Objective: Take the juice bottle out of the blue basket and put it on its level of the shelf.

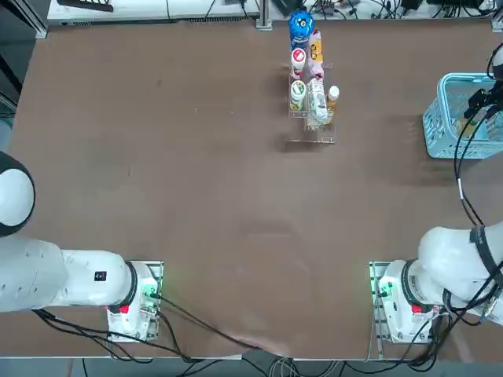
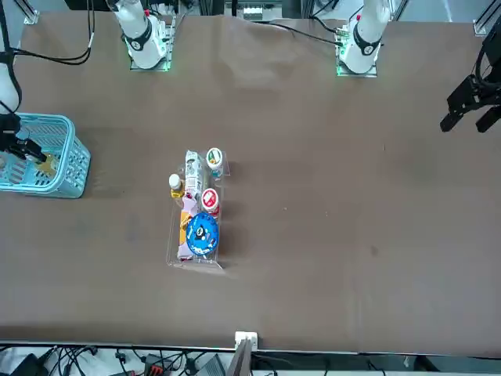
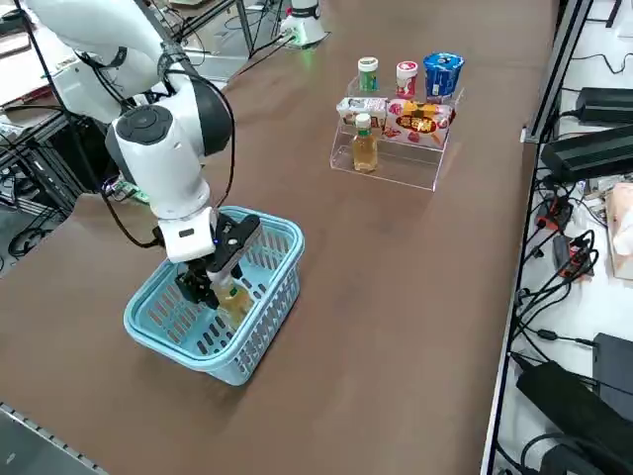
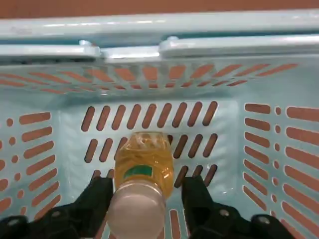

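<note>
Black fingers (image 4: 94, 196) of the right gripper (image 4: 143, 199) are standing partly open on either side of the juice bottle (image 4: 143, 167), close to its shoulders; we are not seeing them pressing on it, so we cannot tell whether they are holding it. We are looking down on the bottle's white cap as it is standing upright inside the blue basket (image 3: 158, 322), at the table's right edge. Well apart, the shelf (image 1: 313, 129) is carrying other bottles (image 3: 365, 142).
</note>
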{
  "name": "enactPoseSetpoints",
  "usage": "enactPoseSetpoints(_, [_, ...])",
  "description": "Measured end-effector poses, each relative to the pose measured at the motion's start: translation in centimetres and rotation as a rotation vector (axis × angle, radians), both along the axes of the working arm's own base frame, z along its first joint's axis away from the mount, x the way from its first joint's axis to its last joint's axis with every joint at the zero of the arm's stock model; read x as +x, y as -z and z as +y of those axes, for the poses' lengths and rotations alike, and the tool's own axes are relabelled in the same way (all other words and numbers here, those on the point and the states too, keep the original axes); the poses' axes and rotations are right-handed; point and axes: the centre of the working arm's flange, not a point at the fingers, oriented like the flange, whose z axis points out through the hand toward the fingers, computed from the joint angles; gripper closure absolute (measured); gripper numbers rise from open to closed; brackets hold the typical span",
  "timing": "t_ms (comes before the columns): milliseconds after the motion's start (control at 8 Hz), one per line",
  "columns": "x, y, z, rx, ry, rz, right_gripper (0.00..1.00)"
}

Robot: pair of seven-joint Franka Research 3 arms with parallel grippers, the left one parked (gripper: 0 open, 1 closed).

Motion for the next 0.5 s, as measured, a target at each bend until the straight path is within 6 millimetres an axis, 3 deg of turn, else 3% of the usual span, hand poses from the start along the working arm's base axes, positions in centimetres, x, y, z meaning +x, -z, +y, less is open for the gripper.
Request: enactPoseSetpoints(500, [-0.03, 0.62, 0.01, 0.006, 0.000, 0.009, 0.18])
